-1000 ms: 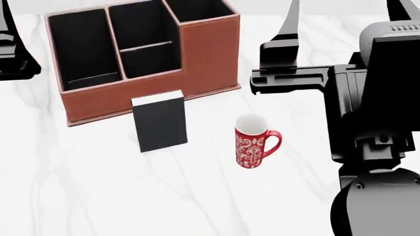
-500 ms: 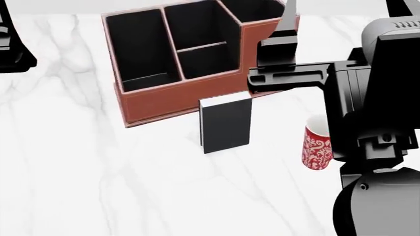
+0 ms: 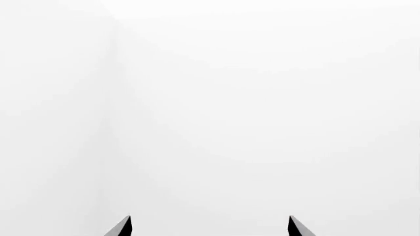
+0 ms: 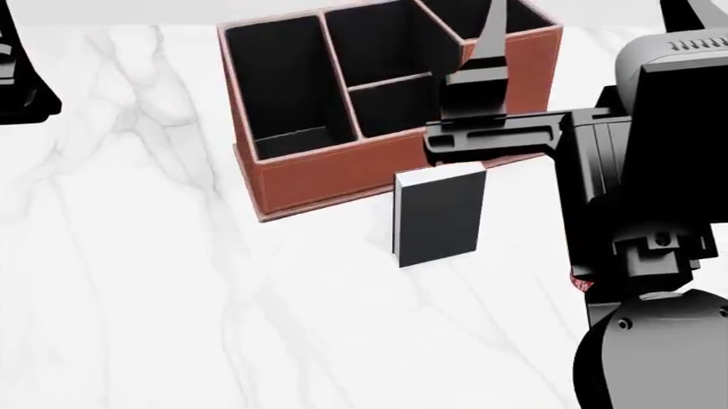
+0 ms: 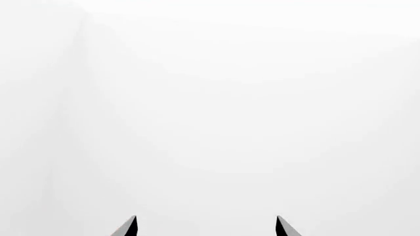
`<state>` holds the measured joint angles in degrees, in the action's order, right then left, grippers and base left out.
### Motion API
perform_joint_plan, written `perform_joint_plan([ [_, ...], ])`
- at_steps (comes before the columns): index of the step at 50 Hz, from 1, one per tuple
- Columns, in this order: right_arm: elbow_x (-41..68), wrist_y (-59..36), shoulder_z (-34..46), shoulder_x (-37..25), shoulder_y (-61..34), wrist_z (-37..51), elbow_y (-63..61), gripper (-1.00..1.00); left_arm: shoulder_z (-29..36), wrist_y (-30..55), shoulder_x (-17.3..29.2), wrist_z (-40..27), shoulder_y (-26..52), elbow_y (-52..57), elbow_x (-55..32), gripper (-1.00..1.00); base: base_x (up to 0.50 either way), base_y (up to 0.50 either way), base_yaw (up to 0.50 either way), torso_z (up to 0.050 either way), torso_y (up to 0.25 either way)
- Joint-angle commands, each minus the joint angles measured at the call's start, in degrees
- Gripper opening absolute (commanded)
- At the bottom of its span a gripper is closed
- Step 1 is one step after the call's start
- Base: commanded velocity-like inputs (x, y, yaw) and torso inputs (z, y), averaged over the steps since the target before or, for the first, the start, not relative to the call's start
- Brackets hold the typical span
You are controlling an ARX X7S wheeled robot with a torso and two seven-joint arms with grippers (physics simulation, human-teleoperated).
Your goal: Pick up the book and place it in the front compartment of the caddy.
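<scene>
Head view: thin black book (image 4: 439, 215) upright just before reddish-brown leather-look caddy (image 4: 341, 170), bare marble beside. Wrist views: left gripper (image 3: 208, 227) and right gripper (image 5: 206, 227) spread, empty, facing blank white.

Both grippers are showing parted fingertips with only blank white ahead: the left gripper (image 3: 208, 227) and the right gripper (image 5: 206, 226) are facing nothing. In the head view, the right arm (image 4: 500, 136) is crossing above the book (image 4: 439, 213), which is standing just beside the caddy (image 4: 330, 175) wall, leaving open marble table (image 4: 170, 298) on its other sides.
</scene>
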<state>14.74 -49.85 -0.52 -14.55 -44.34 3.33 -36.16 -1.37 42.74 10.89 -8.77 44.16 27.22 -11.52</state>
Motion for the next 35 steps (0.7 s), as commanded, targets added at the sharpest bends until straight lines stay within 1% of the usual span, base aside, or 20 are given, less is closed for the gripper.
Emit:
perform_joint_plan([
  [1,0.6,-0.1,0.3,-0.4,0.2,-0.2,-0.2,1.0,0.0,0.0,0.2,-0.3,0.1,0.0,-0.6,1.0,0.0,0.0,0.0,0.0,0.0],
  [5,1.2,1.5,-0.1,-0.2,1.4,-0.8,-0.8,1.0,0.0,0.1,0.2,-0.4,0.1,0.1,-0.9,1.0,0.26,0.0,0.0,0.0,0.0],
  [35,2.8,1.7,-0.3,-0.7,1.4,-0.8,-0.8,1.0,0.0,-0.1,0.9,-1.2,0.3,-0.1,-2.0,1.0,0.5,0.0,0.0,0.0,0.001],
])
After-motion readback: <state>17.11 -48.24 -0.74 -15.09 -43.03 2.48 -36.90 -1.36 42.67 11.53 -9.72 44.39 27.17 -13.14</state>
